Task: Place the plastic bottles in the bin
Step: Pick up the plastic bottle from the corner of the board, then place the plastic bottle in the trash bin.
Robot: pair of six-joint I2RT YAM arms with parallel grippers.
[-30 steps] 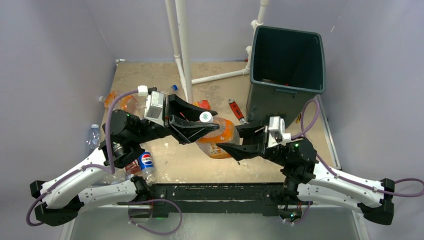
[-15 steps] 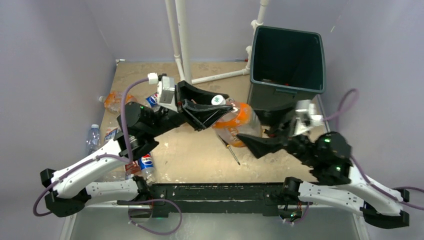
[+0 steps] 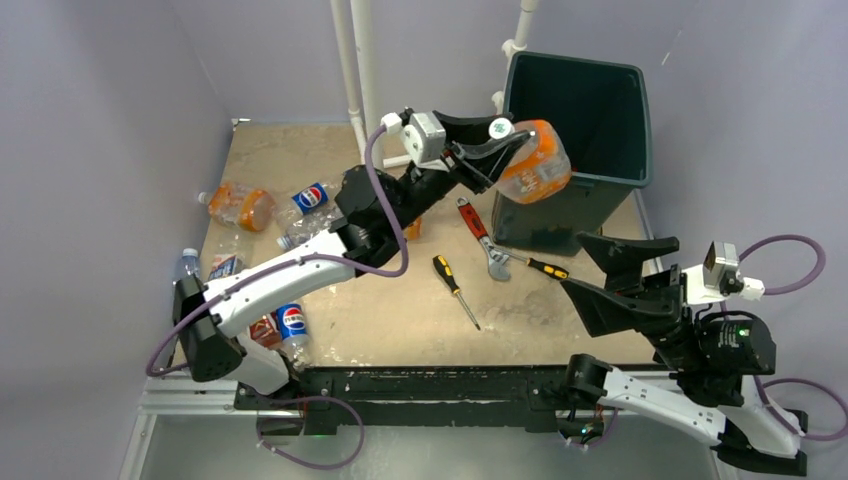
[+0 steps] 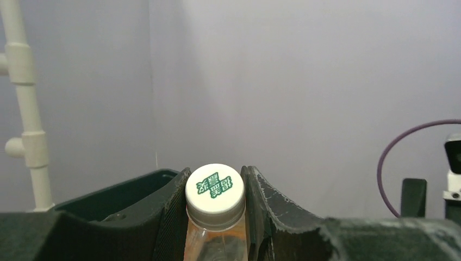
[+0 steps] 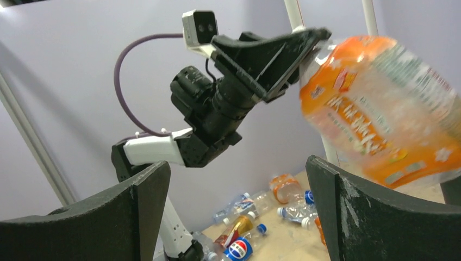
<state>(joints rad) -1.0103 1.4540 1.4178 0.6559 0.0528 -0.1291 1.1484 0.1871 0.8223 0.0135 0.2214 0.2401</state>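
An orange-labelled plastic bottle (image 3: 537, 165) with a white cap (image 4: 214, 187) hangs in the air against the near left corner of the dark green bin (image 3: 620, 95). My left gripper (image 3: 505, 143) is shut on its neck just under the cap, one finger on each side. The bottle's body (image 5: 375, 119) fills the upper right of the right wrist view. My right gripper (image 3: 575, 263) stands wide open and holds nothing, low at the right, in front of the bin. More bottles lie at the table's left: an orange one (image 3: 240, 205), a Pepsi one (image 3: 312, 197) and another Pepsi one (image 3: 292, 322).
A red-handled wrench (image 3: 485, 240) and two yellow-and-black screwdrivers (image 3: 455, 288) (image 3: 545, 268) lie on the table in front of the bin. White pipes (image 3: 365, 90) rise at the back middle. Grey walls close in at the back, left and right.
My left arm has lifted the orange bottle from mid-table up and right to the bin. My right gripper has opened wide and drawn back to the right.
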